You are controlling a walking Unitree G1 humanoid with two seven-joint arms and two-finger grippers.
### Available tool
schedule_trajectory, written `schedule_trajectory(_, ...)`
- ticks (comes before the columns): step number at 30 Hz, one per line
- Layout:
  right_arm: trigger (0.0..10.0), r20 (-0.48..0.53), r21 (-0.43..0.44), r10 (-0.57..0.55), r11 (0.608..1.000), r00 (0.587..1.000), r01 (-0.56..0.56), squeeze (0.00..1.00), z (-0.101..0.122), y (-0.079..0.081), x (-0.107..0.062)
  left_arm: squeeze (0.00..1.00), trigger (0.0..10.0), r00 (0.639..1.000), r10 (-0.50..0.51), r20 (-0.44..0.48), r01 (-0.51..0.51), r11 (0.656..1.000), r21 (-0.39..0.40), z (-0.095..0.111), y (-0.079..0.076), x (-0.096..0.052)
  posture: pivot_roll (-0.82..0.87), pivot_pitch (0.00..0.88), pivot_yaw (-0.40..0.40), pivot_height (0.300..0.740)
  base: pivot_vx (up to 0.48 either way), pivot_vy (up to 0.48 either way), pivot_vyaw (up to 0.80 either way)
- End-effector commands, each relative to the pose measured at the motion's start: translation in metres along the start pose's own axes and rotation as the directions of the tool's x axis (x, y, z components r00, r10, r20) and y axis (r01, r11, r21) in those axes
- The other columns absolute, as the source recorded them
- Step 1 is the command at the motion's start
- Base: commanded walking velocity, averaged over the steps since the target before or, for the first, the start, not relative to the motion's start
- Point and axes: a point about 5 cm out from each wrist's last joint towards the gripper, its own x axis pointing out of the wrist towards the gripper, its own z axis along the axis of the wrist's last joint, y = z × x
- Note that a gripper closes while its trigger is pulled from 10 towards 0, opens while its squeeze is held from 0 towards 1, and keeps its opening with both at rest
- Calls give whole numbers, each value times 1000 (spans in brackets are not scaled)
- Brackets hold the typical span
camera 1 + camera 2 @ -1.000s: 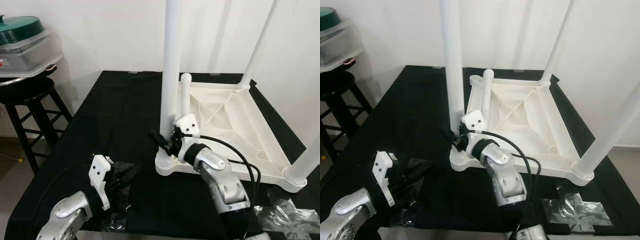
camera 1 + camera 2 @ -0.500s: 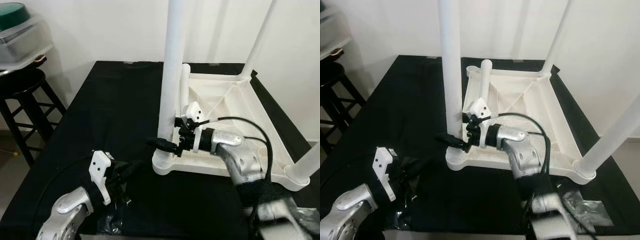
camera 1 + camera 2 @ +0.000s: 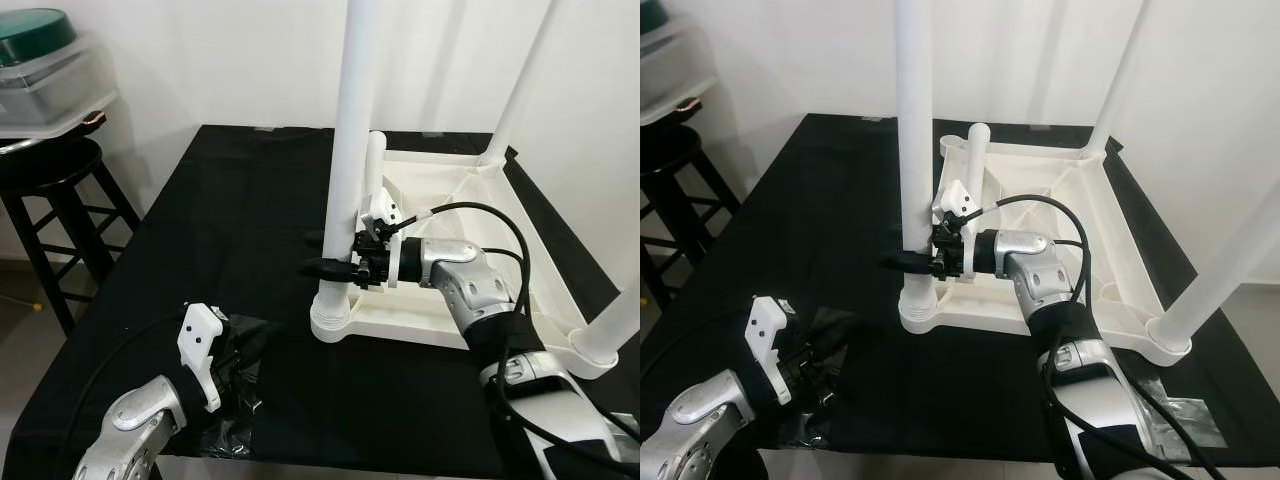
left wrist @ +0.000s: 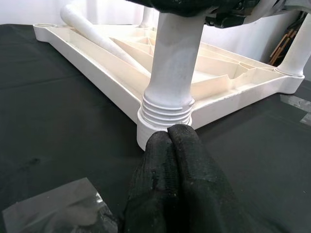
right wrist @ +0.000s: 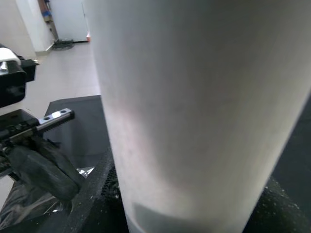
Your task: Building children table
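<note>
Three legs are standing upright in the corners of the tabletop (image 3: 470, 235), which is lying upside down on the black cloth (image 3: 215, 220). A fourth, loose leg (image 3: 373, 180) is lying inside the tabletop, leaning against its rim near the far left corner. The near leg (image 3: 350, 150) is sitting in the socket (image 3: 330, 318) at the near left corner, its threaded base showing just above the socket in the left wrist view.

The right gripper (image 3: 335, 255) is reaching in from the right and clasping the near leg low down, one black finger passing on each side of it, so the fingers are holding the leg rather than meeting. In the right wrist view the white leg is pressing right up against the camera between the dark pads.

The left gripper (image 3: 245, 345) is hovering low over the cloth, near the socket but apart from it, its two fingers (image 4: 170, 165) pressed together and holding nothing. A piece of clear wrap (image 4: 58, 208) is lying on the cloth beside it, and another piece (image 3: 1185, 420) is lying near the right front edge.

A black stool (image 3: 55, 180) is standing to the left, carrying a clear box (image 3: 50, 95) with a green lid.
</note>
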Motion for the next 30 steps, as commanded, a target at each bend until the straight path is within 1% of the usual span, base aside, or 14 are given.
schedule_trajectory(1, 0, 23, -22, -32, 999, 999, 32, 0, 4, -4, -5, 0, 10000, 1000, -1, -2, 1, 1000, 1, -1, -1, -1, 18, 48, -31, 740, 0, 0, 0)
schedule_trajectory(4, 0, 26, -25, -34, 999, 999, 35, 0, 4, -3, -5, 0, 10000, 1000, -2, -2, 2, 1000, 1, -1, -1, -1, 18, 48, -31, 740, 0, 0, 0)
schedule_trajectory(7, 0, 1, -22, -176, 984, 984, 176, 0, -3, -7, -9, 0, 10000, 1000, 0, -2, 0, 1000, 0, -1, -1, -1, 8, 49, -32, 740, 0, 0, 0)
schedule_trajectory(10, 0, -5, -18, -234, 972, 972, 234, 0, -7, -5, -9, 0, 10000, 1000, 0, -1, 0, 1000, -1, -1, 0, -2, 3, 50, -39, 740, 0, 0, 0)
schedule_trajectory(12, 0, -28, 33, -460, 887, 887, 461, 0, -28, 5, -3, 0, 10000, 1000, 1, -1, -1, 1000, 0, -1, 0, -3, 3, 54, -46, 740, 0, 0, 0)
schedule_trajectory(13, 0, -55, 47, -623, 779, 781, 625, 0, -40, 10, -3, 0, 10000, 1000, 2, -1, -2, 1000, 0, -1, 1, -3, -3, 54, -43, 740, 0, 0, 0)
schedule_trajectory(14, 0, -55, 47, -623, 779, 781, 625, 0, -40, 10, -3, 0, 10000, 1000, 2, -1, -2, 1000, 0, -1, 1, -3, -3, 54, -43, 740, 0, 0, 0)
schedule_trajectory(15, 0, -138, 49, -695, 707, 706, 705, 0, -62, 26, -1, 0, 10000, 1000, 3, 0, -3, 1000, -1, -1, 1, -4, -18, 57, -32, 740, 0, 0, 0)
schedule_trajectory(16, 0, -134, 3, -705, 703, 697, 711, 0, -63, 32, 2, 0, 10000, 1000, 4, -1, -4, 1000, -1, -1, 2, -4, -11, 56, -19, 740, 0, 0, 0)
schedule_trajectory(18, 0, -112, -51, -676, 735, 728, 676, 0, -60, 37, 6, 0, 10000, 1000, 5, -3, -5, 1000, -1, -2, 3, -5, -15, 52, -17, 740, 0, 0, 0)
schedule_trajectory(20, 0, -104, -22, -669, 742, 736, 670, 0, -59, 35, 7, 0, 10000, 1000, 5, -5, -5, 1000, 0, -3, 3, -5, -21, 48, -14, 740, 0, 0, 0)
schedule_trajectory(24, 0, -139, -70, -636, 771, 759, 633, 0, -66, 43, 16, 0, 10000, 1000, -5, -6, 5, 1000, -11, -3, 3, -5, -22, 39, -19, 740, 0, 0, 0)
schedule_trajectory(29, 0, -159, -21, -674, 733, 721, 680, 0, -65, 44, 13, 0, 10000, 1000, 19, 6, -19, 1000, -9, -2, 4, -5, -9, 37, -27, 740, 0, 0, 0)
schedule_trajectory(30, 10000, -163, 2, -651, 751, 741, 661, 0, -63, 45, 15, 0, 10000, 1000, 22, 7, -22, 1000, -7, -2, 4, -5, -9, 37, -27, 740, 0, 0, 0)
